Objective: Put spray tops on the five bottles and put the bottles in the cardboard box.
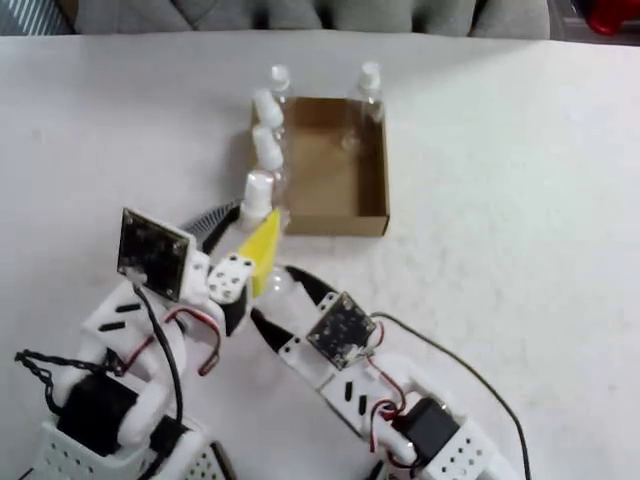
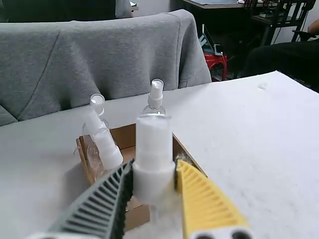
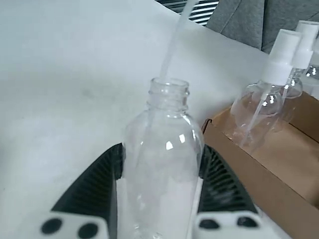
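My left gripper [image 2: 152, 175] is shut on a white spray top [image 2: 151, 149], held upright between its grey and yellow fingers [image 1: 256, 212]. The top's thin dip tube [image 3: 174, 40] slants down into the open neck of a clear bottle [image 3: 162, 164]. That bottle [image 1: 278, 286] stands just in front of the cardboard box [image 1: 372, 190], and my right gripper [image 3: 162, 154] is shut on it with black fingers on both sides. Several bottles with spray tops [image 1: 268, 148] stand in the box along its left and far walls [image 3: 271, 74].
The cardboard box [image 2: 84, 149] sits mid-table with a bottle in its far right corner. White table surface spreads to the right and far left. Both arm bases crowd the near edge. A grey upholstered seat back [image 2: 99, 59] stands beyond the table.
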You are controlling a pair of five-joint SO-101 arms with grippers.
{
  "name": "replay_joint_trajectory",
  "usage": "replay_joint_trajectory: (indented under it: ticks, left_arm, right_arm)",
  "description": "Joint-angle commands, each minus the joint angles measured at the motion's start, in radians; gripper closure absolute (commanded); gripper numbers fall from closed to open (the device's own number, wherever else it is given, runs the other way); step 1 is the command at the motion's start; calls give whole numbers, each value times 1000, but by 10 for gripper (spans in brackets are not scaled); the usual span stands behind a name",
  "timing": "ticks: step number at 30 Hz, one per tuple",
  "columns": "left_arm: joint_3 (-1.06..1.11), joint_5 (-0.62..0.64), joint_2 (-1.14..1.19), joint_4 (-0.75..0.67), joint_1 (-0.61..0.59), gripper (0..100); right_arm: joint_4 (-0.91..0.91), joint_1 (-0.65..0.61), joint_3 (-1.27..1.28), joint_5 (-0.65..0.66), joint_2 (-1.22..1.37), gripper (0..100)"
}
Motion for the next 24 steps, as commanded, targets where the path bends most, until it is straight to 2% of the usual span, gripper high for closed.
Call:
replay_joint_trajectory:
  ticks: [1,4,10,19,24]
  left_arm:
    - [-9,-14,-16,17,13,970]
    - [-9,-11,-16,23,13,895]
    - [32,81,-16,15,8,756]
    - [25,84,-31,15,4,731]
    - [40,86,-202,25,2,735]
  right_arm:
    - [-5,12,-14,-5,-13,982]
    - [-5,12,-14,-6,-13,982]
    - [-4,25,-14,-6,-13,982]
    - [-7,65,-14,-6,-15,982]
    - [-7,68,-15,-6,-15,982]
